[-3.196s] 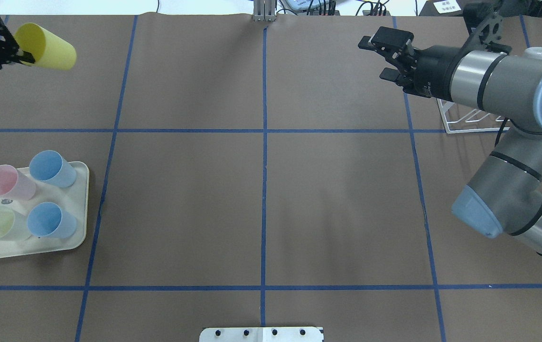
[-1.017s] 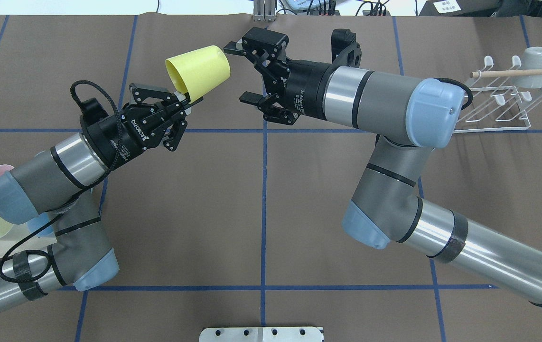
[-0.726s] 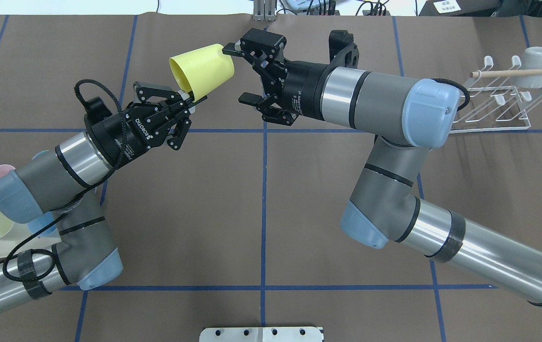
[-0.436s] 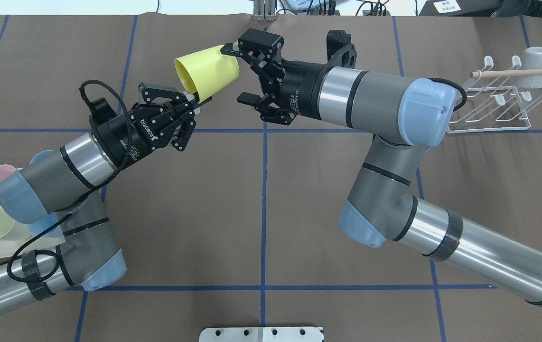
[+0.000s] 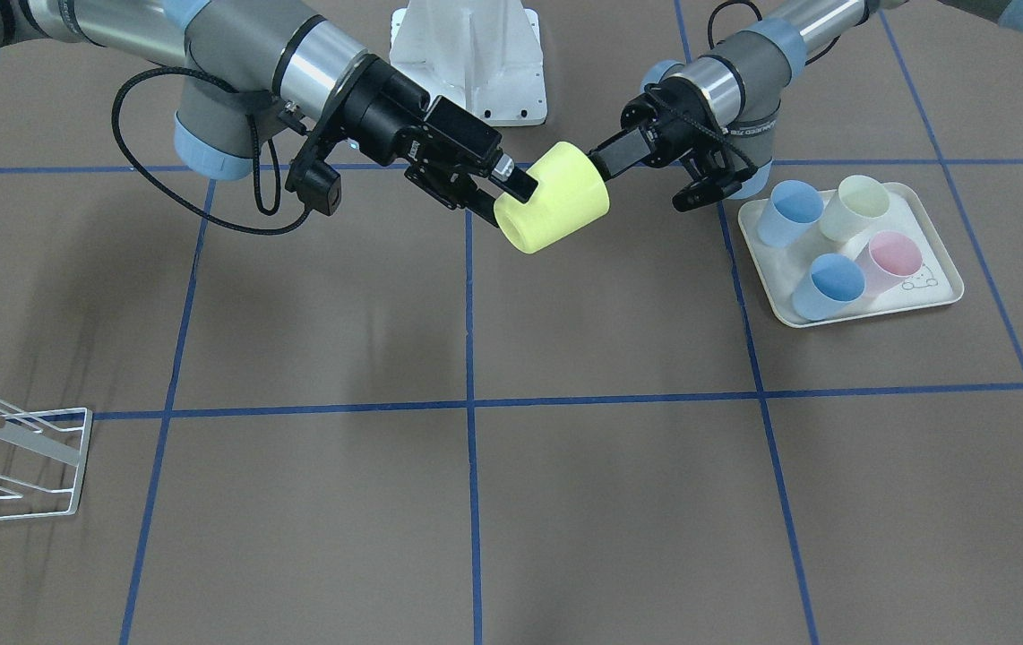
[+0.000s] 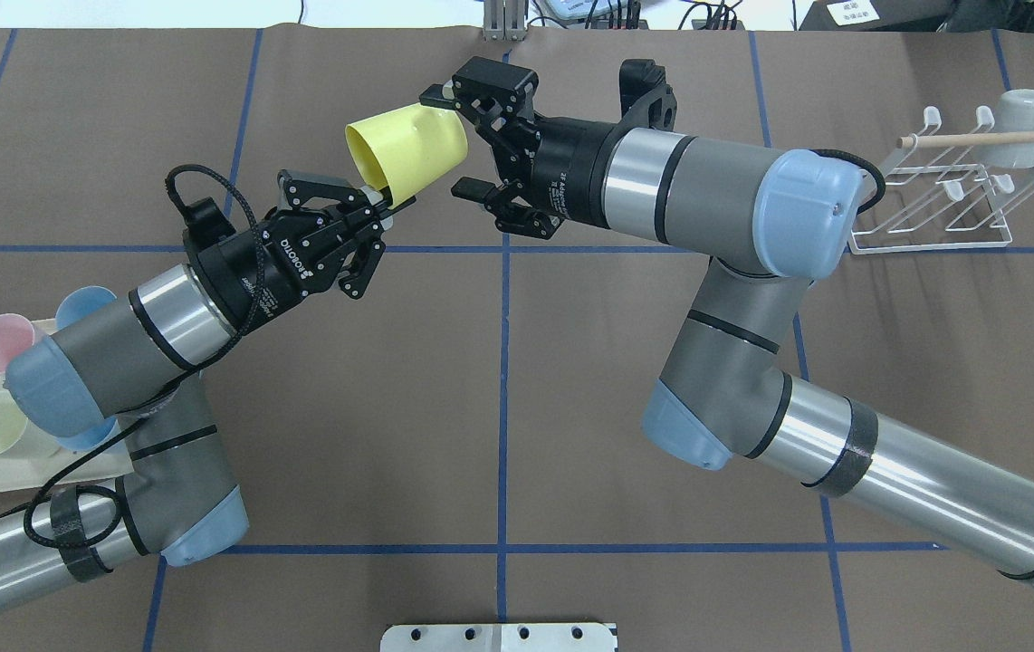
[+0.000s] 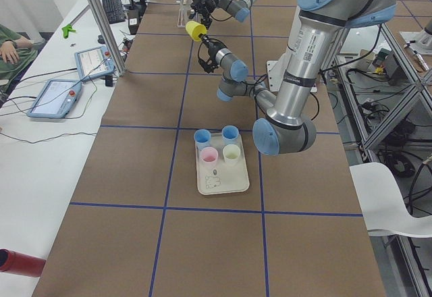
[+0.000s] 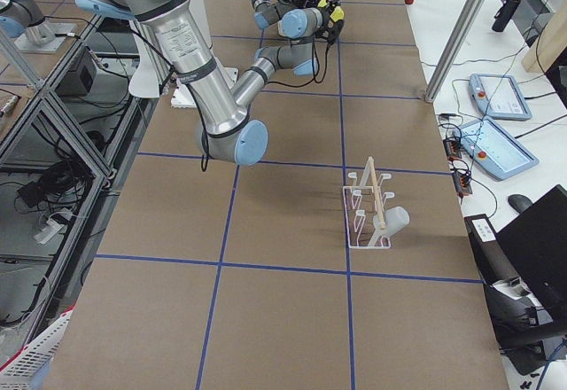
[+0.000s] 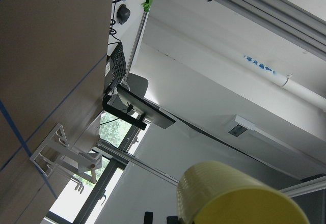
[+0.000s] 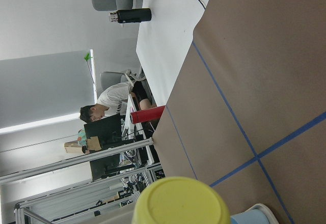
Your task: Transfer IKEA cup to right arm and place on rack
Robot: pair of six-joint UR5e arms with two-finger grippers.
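The IKEA cup [image 6: 408, 149] is yellow and lies on its side in the air above the table's far middle. My left gripper [image 6: 383, 194] is shut on its rim. My right gripper [image 6: 455, 140] is open, with one finger over the cup's base end and the other below it, without closing on it. In the front view the cup [image 5: 552, 197] hangs between the right gripper [image 5: 501, 195] and the left gripper [image 5: 603, 164]. The cup's base fills the bottom of the right wrist view [image 10: 181, 203]. The white wire rack [image 6: 943, 213] stands at the far right.
A grey cup [image 6: 1024, 122] sits on the rack by the wooden dowel [image 6: 988, 139]. A cream tray [image 5: 928, 291] on my left holds two blue cups, a pink cup [image 5: 892, 255] and a pale green one. Both forearms reach over the table's middle.
The left arm has carried the yellow cup from the far left to the middle. Its base has slid between the right gripper's open fingers. The right arm has swung in from the rack.
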